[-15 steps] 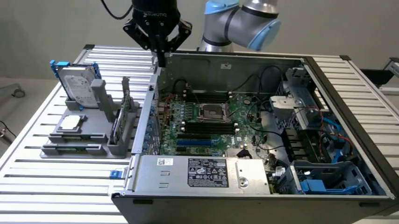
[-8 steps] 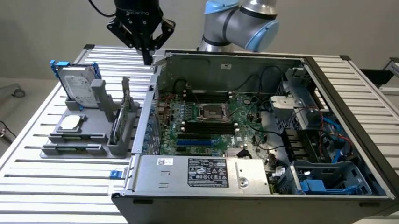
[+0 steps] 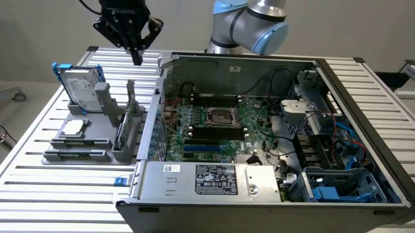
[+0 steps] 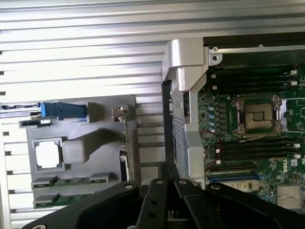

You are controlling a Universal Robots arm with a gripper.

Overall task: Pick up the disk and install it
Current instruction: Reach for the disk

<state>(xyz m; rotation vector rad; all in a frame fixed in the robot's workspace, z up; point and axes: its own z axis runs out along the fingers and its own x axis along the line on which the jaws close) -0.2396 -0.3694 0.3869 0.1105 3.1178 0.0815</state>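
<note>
Disk (image 3: 83,90) stands upright in holder (image 3: 77,156), closed hand (image 3: 137,59) nearby.

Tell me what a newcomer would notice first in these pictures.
The open computer case dominates the slatted table, its green circuit board laid bare. At the exterior view's left, a disk in a blue frame stands upright in a grey stand. Above the table near that stand, the black jaws of the robot arm hang shut and empty.
</note>
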